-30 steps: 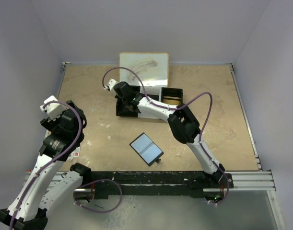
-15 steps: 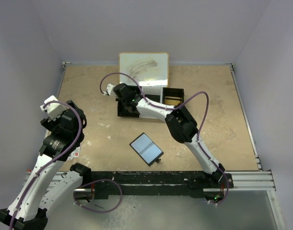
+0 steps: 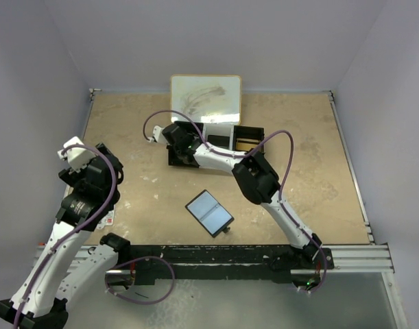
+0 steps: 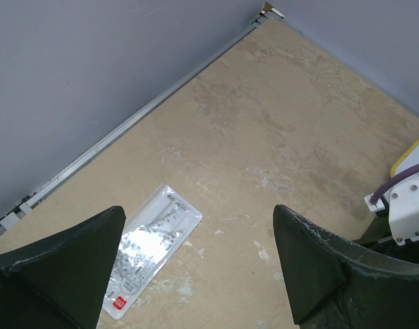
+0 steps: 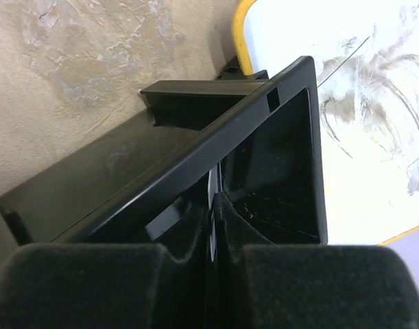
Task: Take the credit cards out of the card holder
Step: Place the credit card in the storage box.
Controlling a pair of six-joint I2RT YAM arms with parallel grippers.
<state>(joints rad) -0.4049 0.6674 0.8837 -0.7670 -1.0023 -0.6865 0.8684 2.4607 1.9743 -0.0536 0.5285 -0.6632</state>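
Note:
The card holder (image 3: 209, 213) lies open on the table, its shiny grey-blue inside facing up, between the two arms. My right gripper (image 3: 178, 142) reaches down into the left compartment of the black tray (image 3: 245, 137). In the right wrist view its fingers (image 5: 212, 199) are shut on a thin pale-edged card (image 5: 210, 184), held edge-on down inside the tray's left compartment. My left gripper (image 4: 199, 274) is open and empty above the table at the left. A card in a clear sleeve (image 4: 151, 248) lies flat on the table below it.
A whiteboard with a yellow rim (image 3: 205, 98) lies behind the tray against the back wall and also shows in the right wrist view (image 5: 374, 123). Grey walls enclose the table on three sides. A black rail (image 3: 216, 257) runs along the near edge.
The right arm's elbow has shifted a little to the left, and its gripper has turned slightly in the tray's left compartment. The left arm and the card holder have not moved.

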